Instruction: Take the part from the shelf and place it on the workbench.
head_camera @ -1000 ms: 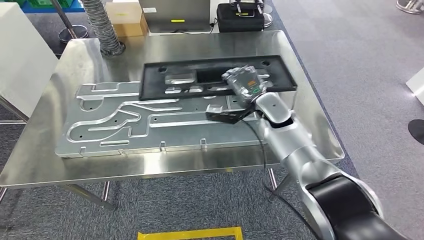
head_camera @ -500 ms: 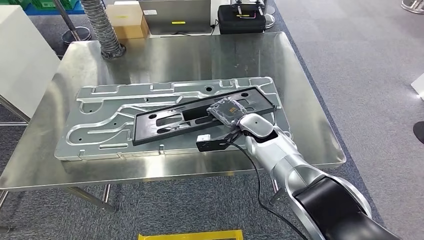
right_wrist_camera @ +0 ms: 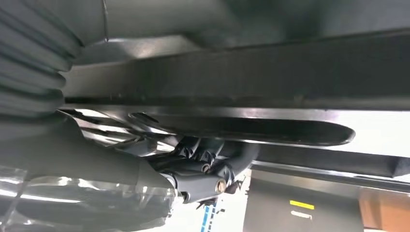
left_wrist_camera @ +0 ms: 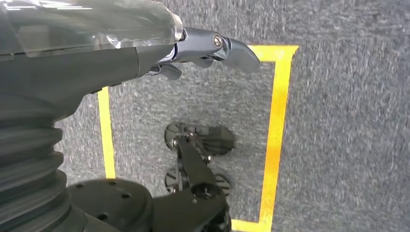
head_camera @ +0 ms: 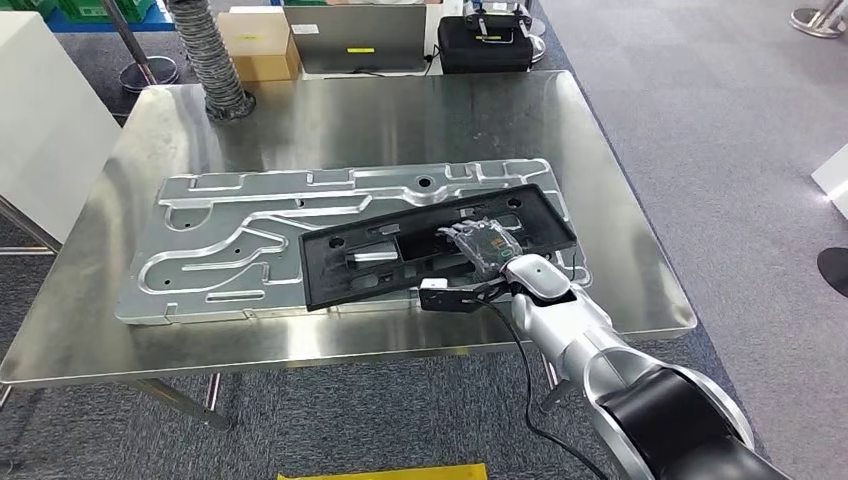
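Gripping the black part (head_camera: 400, 250), right hand (head_camera: 485, 243) holds it lengthwise across the workbench (head_camera: 620, 250).

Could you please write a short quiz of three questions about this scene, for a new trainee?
1. True or false: the black part lies over the grooved metal plate on the steel workbench.
2. Which hand holds the black part?
A. left hand
B. right hand
C. both hands
3. Fill in: in the left wrist view, the left hand hangs over grey floor marked with ___ tape.

Key:
1. True.
2. B. The right hand grips it near its right end; the left hand holds nothing.
3. Yellow.
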`<state>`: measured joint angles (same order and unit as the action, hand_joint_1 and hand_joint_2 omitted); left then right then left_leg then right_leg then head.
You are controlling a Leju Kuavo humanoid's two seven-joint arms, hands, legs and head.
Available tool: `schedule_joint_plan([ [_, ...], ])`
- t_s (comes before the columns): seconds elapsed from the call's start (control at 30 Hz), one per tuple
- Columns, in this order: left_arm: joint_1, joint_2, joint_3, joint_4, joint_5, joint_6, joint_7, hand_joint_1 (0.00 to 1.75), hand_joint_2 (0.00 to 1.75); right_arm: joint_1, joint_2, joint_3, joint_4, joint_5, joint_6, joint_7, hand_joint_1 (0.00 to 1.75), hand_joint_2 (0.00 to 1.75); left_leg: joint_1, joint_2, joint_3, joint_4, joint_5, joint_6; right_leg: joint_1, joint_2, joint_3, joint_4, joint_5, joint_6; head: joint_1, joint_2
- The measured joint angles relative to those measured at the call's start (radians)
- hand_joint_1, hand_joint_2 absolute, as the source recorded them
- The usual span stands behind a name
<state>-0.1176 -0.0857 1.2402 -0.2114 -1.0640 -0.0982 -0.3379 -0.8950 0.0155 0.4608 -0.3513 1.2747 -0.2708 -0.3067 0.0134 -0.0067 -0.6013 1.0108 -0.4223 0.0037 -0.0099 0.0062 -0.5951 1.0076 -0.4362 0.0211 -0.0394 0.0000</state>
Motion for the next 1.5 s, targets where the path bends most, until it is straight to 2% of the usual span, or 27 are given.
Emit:
schedule_joint_plan([
  [0.07, 0.0, 0.0, -0.002, 0.0, -0.001, 0.001, 0.0, 0.0, 0.44, 0.002, -0.007, -0.004, 0.004, -0.001, -0.001, 0.0, 0.0, 0.0, 0.001, 0.002, 0.002, -0.005, 0.004, 0.013, -0.003, -0.001, -0.021, 0.05, -0.035, 0.009, 0.0, 0.0],
  [0.1, -0.001, 0.0, -0.003, 0.0, -0.001, 0.002, 0.0, 0.0, 0.0, 0.004, -0.01, -0.006, 0.006, -0.002, -0.001, 0.0, 0.0, 0.0, 0.001, 0.003, 0.001, -0.006, 0.005, 0.017, -0.003, -0.002, -0.047, 0.108, -0.067, 0.012, 0.0, 0.0],
  [0.17, -0.001, 0.0, -0.003, 0.0, -0.001, 0.004, -0.001, 0.0, 0.0, 0.012, -0.014, -0.01, 0.01, -0.004, -0.006, -0.004, 0.0, 0.0, -0.002, 0.004, 0.0, -0.005, 0.005, 0.021, -0.003, -0.002, -0.111, 0.245, -0.128, 0.015, 0.0, 0.0],
  [0.2, 0.0, 0.0, -0.003, 0.0, -0.001, 0.006, -0.002, 0.0, 0.0, 0.016, -0.015, -0.012, 0.012, -0.005, -0.013, -0.008, 0.0, 0.0, -0.003, 0.004, 0.0, -0.005, 0.005, 0.021, -0.003, -0.002, -0.13, 0.285, -0.138, 0.014, 0.0, 0.0],
  [0.23, 0.001, 0.0, -0.004, 0.0, -0.001, 0.008, -0.002, 0.0, 0.0, 0.019, -0.016, -0.014, 0.013, -0.008, -0.024, -0.015, 0.0, 0.0, -0.005, 0.004, 0.0, -0.005, 0.005, 0.021, -0.002, -0.002, -0.129, 0.284, -0.126, 0.011, 0.0, 0.0],
  [0.27, 0.001, 0.0, -0.004, 0.0, -0.001, 0.01, -0.003, 0.0, 0.0, 0.021, -0.017, -0.017, 0.013, -0.012, -0.039, -0.022, 0.0, 0.0, -0.007, 0.003, 0.001, -0.005, 0.005, 0.021, -0.001, -0.002, -0.109, 0.245, -0.099, 0.006, 0.0, 0.0],
  [0.33, 0.001, -0.001, -0.007, 0.0, -0.001, 0.013, -0.003, 0.0, 0.0, 0.023, -0.017, -0.022, 0.013, -0.018, -0.065, -0.036, 0.0, 0.0, -0.012, 0.003, 0.001, -0.003, 0.005, 0.02, 0.005, -0.002, -0.037, 0.1, -0.036, -0.011, 0.0, 0.0],
  [0.4, 0.001, -0.003, -0.011, 0.0, -0.002, 0.014, -0.004, 0.0, 0.0, 0.025, -0.017, -0.025, 0.013, -0.02, -0.076, -0.042, 0.0, 0.0, -0.015, 0.003, -0.001, -0.002, 0.005, 0.015, 0.013, -0.005, 0.005, 0.01, -0.007, -0.021, 0.0, 0.0],
  [0.53, 0.001, -0.002, -0.014, 0.0, -0.003, 0.015, -0.005, 0.0, 0.0, 0.028, -0.017, -0.026, 0.011, -0.021, -0.081, -0.046, 0.0, 0.0, -0.013, 0.003, -0.006, 0.008, -0.004, -0.006, 0.008, -0.009, 0.012, -0.012, 0.002, -0.03, 0.0, 0.0],
  [0.6, 0.002, -0.001, -0.015, 0.0, -0.004, 0.015, -0.006, 0.0, 0.0, 0.028, -0.016, -0.026, 0.011, -0.021, -0.083, -0.047, 0.0, 0.0, -0.01, 0.003, -0.038, 0.085, -0.053, -0.016, 0.003, -0.013, 0.017, -0.021, 0.007, -0.037, 0.0, 0.0],
  [0.67, 0.004, -0.002, -0.016, 0.0, -0.004, 0.015, -0.006, 0.0, 0.0, 0.032, -0.015, -0.026, 0.011, -0.021, -0.084, -0.048, 0.0, 0.0, -0.004, 0.003, -0.097, 0.22, -0.116, -0.026, 0.004, -0.014, 0.016, -0.021, 0.007, -0.04, 0.0, 0.0],
  [0.7, 0.006, -0.002, -0.016, 0.0, -0.004, 0.015, -0.006, 0.0, 0.0, 0.035, -0.014, -0.026, 0.011, -0.021, -0.085, -0.049, 0.0, 0.0, -0.001, 0.003, -0.118, 0.267, -0.13, -0.03, 0.004, -0.014, 0.016, -0.02, 0.006, -0.04, 0.0, 0.0],
  [0.73, 0.006, -0.001, -0.016, 0.0, -0.004, 0.015, -0.006, 0.0, 0.0, 0.037, -0.014, -0.026, 0.011, -0.021, -0.085, -0.049, 0.0, 0.0, 0.001, 0.003, -0.123, 0.28, -0.124, -0.034, 0.003, -0.014, 0.016, -0.018, 0.005, -0.04, 0.0, 0.0],
  [0.77, 0.007, -0.001, -0.016, 0.0, -0.004, 0.015, -0.006, 0.0, 0.0, 0.038, -0.014, -0.026, 0.011, -0.023, -0.09, -0.052, 0.0, 0.0, 0.003, 0.004, -0.108, 0.25, -0.1, -0.036, 0.002, -0.013, 0.017, -0.016, 0.003, -0.038, 0.0, 0.0],
  [0.8, 0.007, 0.0, -0.016, 0.0, -0.004, 0.016, -0.006, 0.0, 0.0, 0.039, -0.014, -0.027, 0.01, -0.027, -0.103, -0.061, 0.0, 0.0, 0.006, 0.005, -0.077, 0.186, -0.064, -0.038, 0.001, -0.013, 0.017, -0.012, 0.0, -0.035, 0.0, 0.0],
  [0.87, 0.006, 0.0, -0.016, 0.0, -0.004, 0.017, -0.006, 0.0, 0.0, 0.04, -0.012, -0.033, 0.0, -0.052, -0.167, -0.107, 0.0, 0.0, 0.007, 0.006, -0.015, 0.059, -0.018, -0.034, 0.002, -0.01, 0.014, -0.001, -0.006, -0.026, 0.0, 0.0],
  [0.9, 0.006, 0.0, -0.016, 0.0, -0.004, 0.017, -0.006, 0.0, 0.0, 0.041, -0.009, -0.039, -0.01, -0.073, -0.21, -0.144, 0.0, 0.0, 0.006, 0.006, 0.0, 0.024, -0.01, -0.028, 0.003, -0.009, 0.01, 0.004, -0.008, -0.021, 0.0, 0.0],
  [0.97, 0.006, 0.0, -0.016, 0.0, -0.003, 0.018, -0.004, 0.0, 0.0, 0.047, -0.001, -0.055, -0.048, -0.134, -0.278, -0.229, 0.0, 0.0, 0.003, 0.004, 0.001, 0.013, -0.012, -0.014, 0.006, -0.008, 0.004, 0.007, -0.007, -0.012, 0.0, 0.0],
  [1.03, 0.006, -0.001, -0.016, 0.0, 0.0, 0.019, -0.002, 0.0, 0.0, 0.074, 0.001, -0.072, -0.139, -0.239, -0.289, -0.306, 0.0, 0.0, 0.004, 0.003, 0.001, 0.009, -0.008, 0.0, 0.003, -0.008, 0.0, 0.014, -0.016, -0.001, 0.0, 0.0],
  [1.07, 0.006, -0.001, -0.016, 0.0, 0.003, 0.019, -0.001, 0.0, 0.0, 0.098, -0.002, -0.079, -0.209, -0.308, -0.279, -0.335, 0.0, 0.0, 0.005, 0.003, 0.002, 0.005, -0.005, 0.007, 0.001, -0.008, -0.01, 0.037, -0.033, 0.004, 0.0, 0.0],
  [1.17, 0.008, -0.001, -0.016, 0.0, 0.018, 0.02, 0.001, 0.0, 0.0, 0.204, -0.035, -0.104, -0.492, -0.5, -0.249, -0.362, 0.0, 0.0, 0.005, 0.0, 0.002, 0.003, -0.005, 0.018, -0.002, -0.007, -0.093, 0.217, -0.124, 0.013, 0.0, 0.0],
  [1.2, 0.01, -0.001, -0.015, 0.0, 0.026, 0.021, 0.002, 0.0, 0.0, 0.248, -0.056, -0.118, -0.597, -0.543, -0.255, -0.36, 0.0, 0.0, 0.004, -0.002, 0.002, 0.003, -0.005, 0.02, -0.003, -0.007, -0.12, 0.272, -0.142, 0.014, 0.0, 0.0],
  [1.23, 0.013, -0.002, -0.013, 0.0, 0.034, 0.023, 0.002, 0.0, 0.0, 0.296, -0.084, -0.139, -0.702, -0.577, -0.27, -0.359, 0.0, 0.0, 0.003, -0.006, 0.002, 0.004, -0.006, 0.022, -0.003, -0.007, -0.132, 0.295, -0.141, 0.014, 0.0, 0.0],
  [1.27, 0.016, -0.002, -0.01, 0.0, 0.042, 0.024, 0.002, 0.0, 0.0, 0.344, -0.115, -0.167, -0.805, -0.606, -0.288, -0.359, 0.0, 0.0, 0.002, -0.01, 0.003, 0.004, -0.007, 0.022, -0.002, -0.007, -0.124, 0.276, -0.121, 0.012, 0.0, 0.0],
  [1.37, 0.028, -0.006, 0.003, 0.0, 0.057, 0.028, 0.0, 0.0, 0.0, 0.486, -0.21, -0.306, -1.093, -0.679, -0.331, -0.373, 0.0, 0.0, -0.004, -0.021, 0.007, 0.005, -0.012, 0.021, 0.005, -0.011, -0.029, 0.074, -0.027, -0.007, 0.0, 0.0],
  [1.43, 0.033, -0.009, 0.01, 0.0, 0.064, 0.03, -0.002, 0.0, 0.0, 0.58, -0.247, -0.417, -1.249, -0.702, -0.353, -0.377, 0.0, 0.0, -0.006, -0.022, 0.009, 0.005, -0.015, 0.014, 0.014, -0.015, 0.003, 0.002, -0.007, -0.016, 0.0, 0.0],
  [1.5, 0.034, -0.01, 0.016, 0.0, 0.067, 0.032, -0.004, 0.0, 0.0, 0.667, -0.263, -0.519, -1.373, -0.721, -0.37, -0.377, 0.0, 0.0, -0.006, -0.02, 0.012, 0.0, -0.017, 0.003, 0.014, -0.012, 0.006, -0.004, -0.007, -0.02, 0.0, 0.0],
])
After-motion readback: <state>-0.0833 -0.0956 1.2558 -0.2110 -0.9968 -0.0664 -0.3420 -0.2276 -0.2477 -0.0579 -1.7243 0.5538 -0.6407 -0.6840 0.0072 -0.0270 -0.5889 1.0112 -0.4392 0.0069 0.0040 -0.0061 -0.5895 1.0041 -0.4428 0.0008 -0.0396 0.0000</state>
